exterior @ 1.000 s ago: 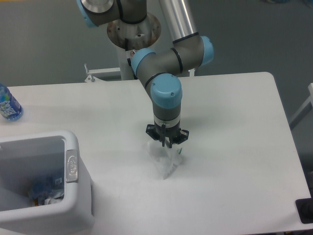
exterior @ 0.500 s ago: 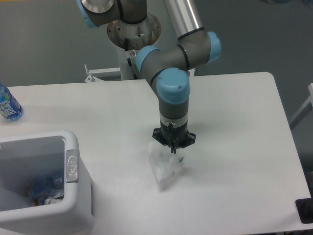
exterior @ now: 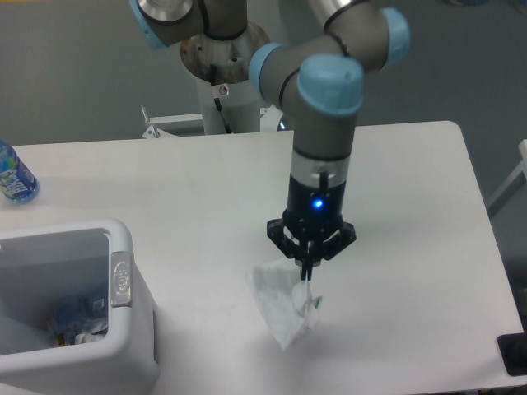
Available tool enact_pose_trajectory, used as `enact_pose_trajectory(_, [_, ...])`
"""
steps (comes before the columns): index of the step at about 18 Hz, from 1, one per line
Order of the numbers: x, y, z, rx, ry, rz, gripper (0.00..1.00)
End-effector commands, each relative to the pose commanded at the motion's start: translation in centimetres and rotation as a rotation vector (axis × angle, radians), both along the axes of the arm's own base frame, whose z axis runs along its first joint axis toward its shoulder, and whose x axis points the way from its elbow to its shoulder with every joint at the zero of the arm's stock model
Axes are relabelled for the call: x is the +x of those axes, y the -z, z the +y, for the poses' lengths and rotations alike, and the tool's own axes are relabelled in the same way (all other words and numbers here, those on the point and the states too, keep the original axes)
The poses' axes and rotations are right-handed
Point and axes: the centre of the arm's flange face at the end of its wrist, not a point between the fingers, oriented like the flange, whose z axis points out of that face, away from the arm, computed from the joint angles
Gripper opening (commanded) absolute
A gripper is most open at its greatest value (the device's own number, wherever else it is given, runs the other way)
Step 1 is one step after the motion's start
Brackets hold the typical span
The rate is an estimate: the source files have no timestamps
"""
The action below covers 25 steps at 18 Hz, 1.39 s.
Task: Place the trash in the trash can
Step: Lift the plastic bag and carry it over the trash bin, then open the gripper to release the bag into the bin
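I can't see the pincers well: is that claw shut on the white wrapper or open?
Shut on it. The gripper has its fingers drawn together at the top of the crumpled plastic wrapper, which hangs from them.

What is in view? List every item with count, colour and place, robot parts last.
plastic wrapper: one, white and translucent, crumpled, hanging from the gripper above the table's front middle.
trash can: one, light grey, at the front left corner, with a round emblem on its rim.
trash inside the can: a small heap, blue and white bits; what they are is too small to tell.
blue-labelled bottle: one, clear with blue label, at the table's far left edge, partly cut off.
table: one, white.
black object: one, at the right front edge, cut off.
arm: one, grey with light blue joints, reaching down from the back.
gripper: one, black, shut on the wrapper.
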Motion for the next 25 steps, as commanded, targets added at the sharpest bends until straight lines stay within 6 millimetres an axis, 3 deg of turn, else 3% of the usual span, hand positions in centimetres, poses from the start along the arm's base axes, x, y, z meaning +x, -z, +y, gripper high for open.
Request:
enact_pose_trajectory(4, [5.1, -4.1, 2.9, 0.065, 0.024, 0.000, 0.00])
enact_pose_trajectory(10, [14.6, -7.1, 6.4, 0.110, 0.149, 0.016, 0.00])
enact_pose_trajectory(13, [20.1, -6.0, 8.5, 0.098, 0.246, 0.008, 0.00])
enact_pose_trajectory(18, [25.6, -4.9, 10.1, 0.084, 0.331, -0.012, 0.00])
enact_pose_trajectory(20, [27.1, -4.0, 10.3, 0.069, 0.353, -0.019, 0.00])
enact_pose_trajectory(25, [27.7, -2.0, 10.0, 0.041, 0.363, -0.038, 0.00])
